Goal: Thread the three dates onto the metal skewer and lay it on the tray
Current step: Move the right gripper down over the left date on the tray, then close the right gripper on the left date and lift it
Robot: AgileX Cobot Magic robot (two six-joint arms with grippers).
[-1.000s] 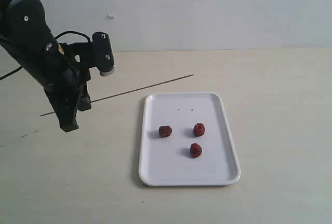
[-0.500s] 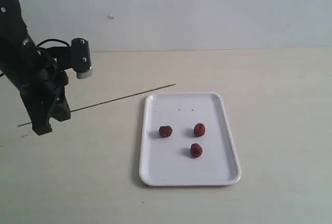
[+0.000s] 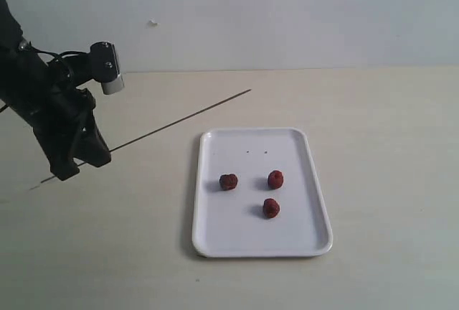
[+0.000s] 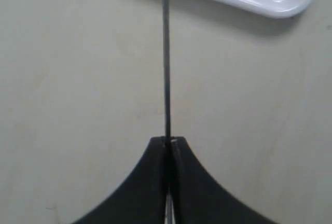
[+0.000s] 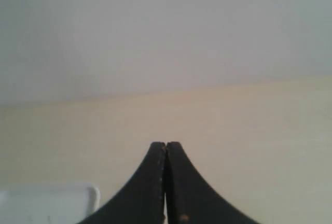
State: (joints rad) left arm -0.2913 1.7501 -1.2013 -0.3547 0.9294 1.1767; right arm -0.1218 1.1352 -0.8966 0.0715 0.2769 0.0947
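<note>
Left pincer pinching skewer, dates on tray

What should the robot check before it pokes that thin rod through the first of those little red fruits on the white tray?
1. Metal skewer gripped: ok. The left gripper is shut on it near one end.
2. All fruits present: ok. Three dates lie apart from each other on the tray.
3. Skewer's free end at a date: not ok. It is well away from all three.
4. Right gripper ready to steady a date: probably not ok. It is shut and empty.
5. Tray lying flat on the table: ok.
</note>
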